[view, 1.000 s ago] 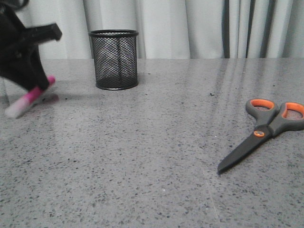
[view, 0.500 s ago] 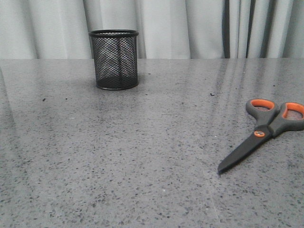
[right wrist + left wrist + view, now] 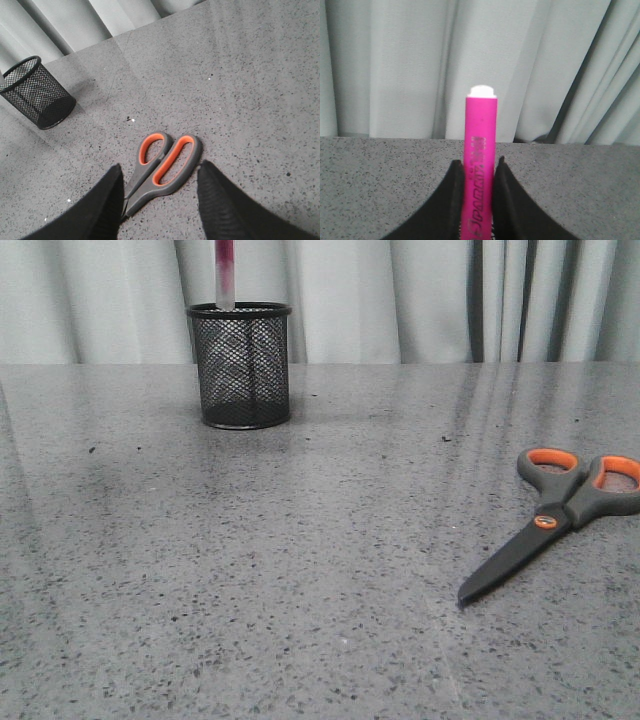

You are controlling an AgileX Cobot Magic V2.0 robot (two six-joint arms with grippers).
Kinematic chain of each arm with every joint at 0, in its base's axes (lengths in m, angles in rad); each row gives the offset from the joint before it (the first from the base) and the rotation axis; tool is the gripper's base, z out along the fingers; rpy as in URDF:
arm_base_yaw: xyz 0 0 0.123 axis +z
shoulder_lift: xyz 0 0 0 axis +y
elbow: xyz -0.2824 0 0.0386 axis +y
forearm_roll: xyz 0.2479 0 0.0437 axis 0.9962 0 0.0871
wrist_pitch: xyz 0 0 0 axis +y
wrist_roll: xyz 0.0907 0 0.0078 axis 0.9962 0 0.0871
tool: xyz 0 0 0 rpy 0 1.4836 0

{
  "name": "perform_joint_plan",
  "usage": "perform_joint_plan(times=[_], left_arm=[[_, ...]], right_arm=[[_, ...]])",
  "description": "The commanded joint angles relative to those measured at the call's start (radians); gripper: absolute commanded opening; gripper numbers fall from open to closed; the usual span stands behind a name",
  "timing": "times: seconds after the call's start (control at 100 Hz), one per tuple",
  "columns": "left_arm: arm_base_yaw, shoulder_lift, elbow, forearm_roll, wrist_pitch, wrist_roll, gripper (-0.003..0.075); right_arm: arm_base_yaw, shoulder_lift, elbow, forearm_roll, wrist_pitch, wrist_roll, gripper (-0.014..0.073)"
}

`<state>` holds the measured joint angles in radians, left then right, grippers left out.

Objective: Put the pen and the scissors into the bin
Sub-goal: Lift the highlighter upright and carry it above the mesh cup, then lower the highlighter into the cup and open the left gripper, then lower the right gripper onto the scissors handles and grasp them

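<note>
The black mesh bin [image 3: 241, 365] stands upright at the back left of the table. The pink pen [image 3: 225, 270] hangs upright over the bin's left rim, whitish cap down; its top runs out of the front view. In the left wrist view my left gripper [image 3: 478, 167] is shut on the pen [image 3: 481, 145]. The scissors [image 3: 560, 513] lie flat at the right, closed. In the right wrist view my right gripper [image 3: 159, 172] is open, one finger either side of the scissors' orange-lined loops [image 3: 165, 162]. The bin also shows in the right wrist view [image 3: 36, 92]. Neither gripper shows in the front view.
The grey speckled table [image 3: 300, 570] runs back to pale curtains [image 3: 420, 300] behind the bin.
A second ago my left gripper held the pen low at the far left. Half a second ago both were out of the front view. Now the pen hangs over the bin.
</note>
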<state>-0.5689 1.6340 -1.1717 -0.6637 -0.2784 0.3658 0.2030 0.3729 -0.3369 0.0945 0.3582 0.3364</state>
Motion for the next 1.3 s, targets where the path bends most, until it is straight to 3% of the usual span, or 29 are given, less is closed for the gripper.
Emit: perform_joint_plan(times=[0.0, 0.48, 0.58, 0.77, 0.84, 0.93, 1.05, 1.29], left_arm=[[-0.007, -0.020, -0.030, 0.020, -0.089, -0.004, -0.0018], [-0.007, 0.000, -0.030, 0.096, -0.092, -0.004, -0.0004], [-0.008, 0.000, -0.030, 0.096, -0.087, -0.004, 0.0084], [-0.008, -0.006, -0.030, 0.096, -0.087, -0.004, 0.0367], [-0.008, -0.026, -0.030, 0.096, -0.087, -0.004, 0.0413], [-0.008, -0.082, -0.030, 0.102, -0.078, -0.004, 0.0410], [-0.008, -0.221, -0.030, 0.104, 0.046, -0.004, 0.0410], [-0.008, -0.548, -0.030, 0.208, 0.375, 0.000, 0.0410]], right_arm=[[0.002, 0.016, -0.038, -0.011, -0.062, -0.004, 0.0309], [0.002, 0.016, -0.038, -0.011, -0.050, -0.004, 0.0309], [0.002, 0.016, -0.038, -0.011, -0.049, -0.004, 0.0309], [0.002, 0.016, -0.038, -0.011, -0.044, -0.004, 0.0309], [0.002, 0.016, -0.038, -0.011, -0.043, -0.004, 0.0309], [0.002, 0.016, -0.042, 0.013, -0.041, -0.004, 0.0309], [0.004, 0.016, -0.109, 0.105, 0.000, -0.004, 0.0306], [0.079, 0.149, -0.378, 0.110, 0.188, -0.136, 0.0306]])
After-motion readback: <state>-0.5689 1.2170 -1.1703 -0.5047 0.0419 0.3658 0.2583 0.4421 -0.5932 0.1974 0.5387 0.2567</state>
